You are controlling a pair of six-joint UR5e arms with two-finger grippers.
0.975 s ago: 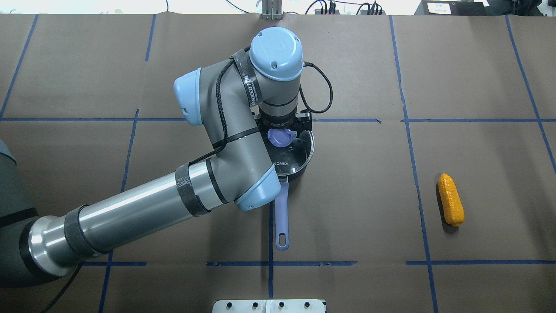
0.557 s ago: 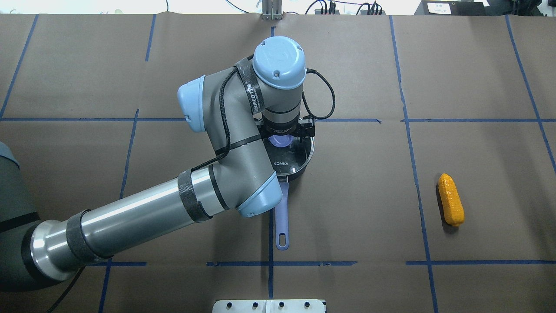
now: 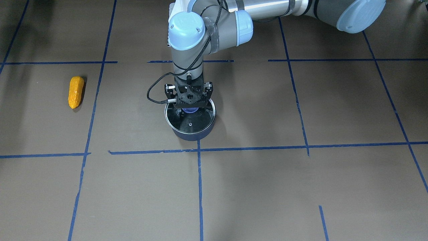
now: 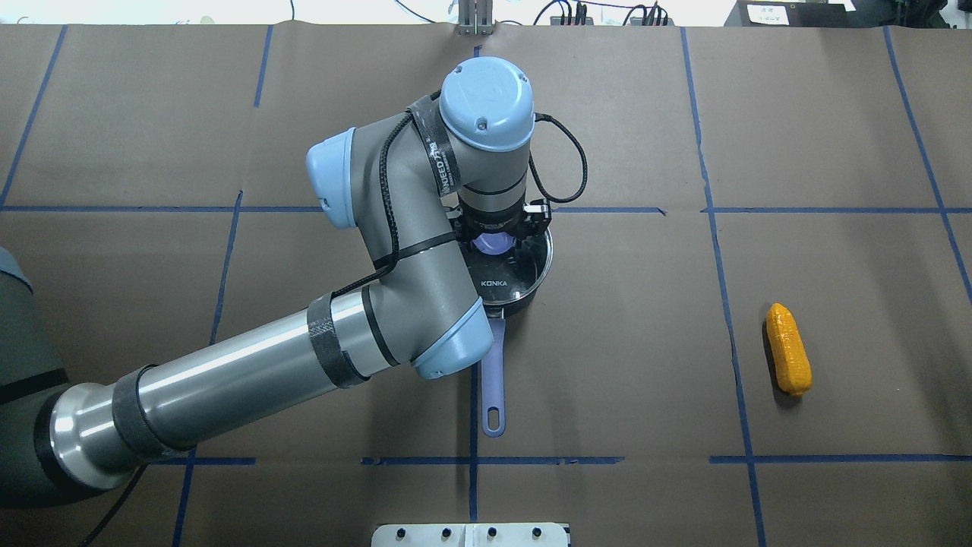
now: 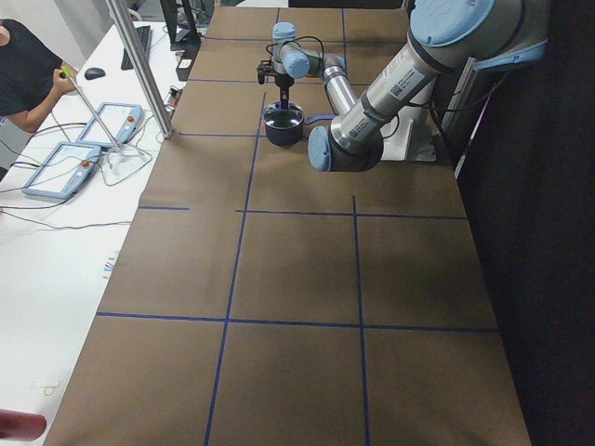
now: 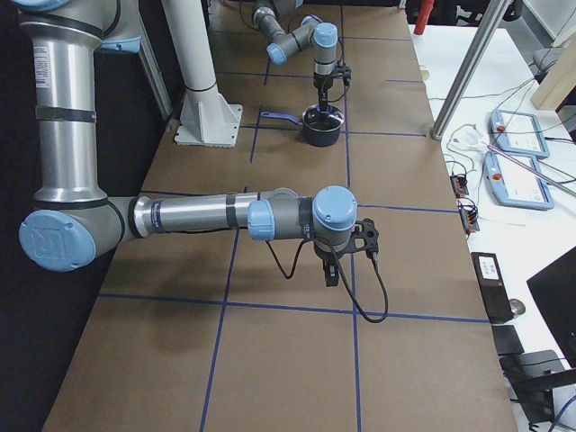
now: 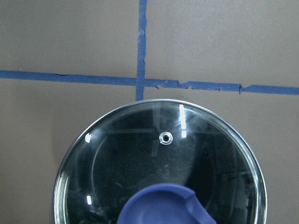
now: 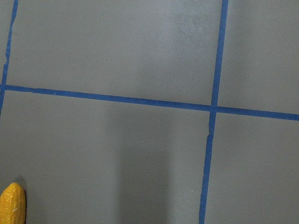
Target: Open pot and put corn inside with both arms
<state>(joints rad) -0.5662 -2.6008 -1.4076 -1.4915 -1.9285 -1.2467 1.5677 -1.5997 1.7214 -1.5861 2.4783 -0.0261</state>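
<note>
Two grippers to account for. Found the left gripper (image 3: 189, 106) pointing straight down over the pot (image 3: 193, 135), jaws apart on either side of the smooth, rounded purple knob (image 4: 493, 243) of the glass lid (image 7: 140, 154); could not tell whether the pads touched it. Saw the lid seated flat on the pot's rim: round, clear, metal-edged, with a small vent hole and the grainy black interior showing through. Noted the pot as small, round and dark blue, standing near the middle of the tabletop (image 4: 835, 114), its long, flat purple handle (image 4: 492, 380) pointing toward the robot. Found the corn (image 4: 788, 349), a bumpy, tapered orange-yellow cob, lying on its side well apart from the pot on the robot's right, untouched. Saw the right gripper (image 6: 330, 274) only in the side view, above matte brown paper crossed by blue tape lines (image 4: 607, 460); could not tell whether its jaws were apart or together.
</note>
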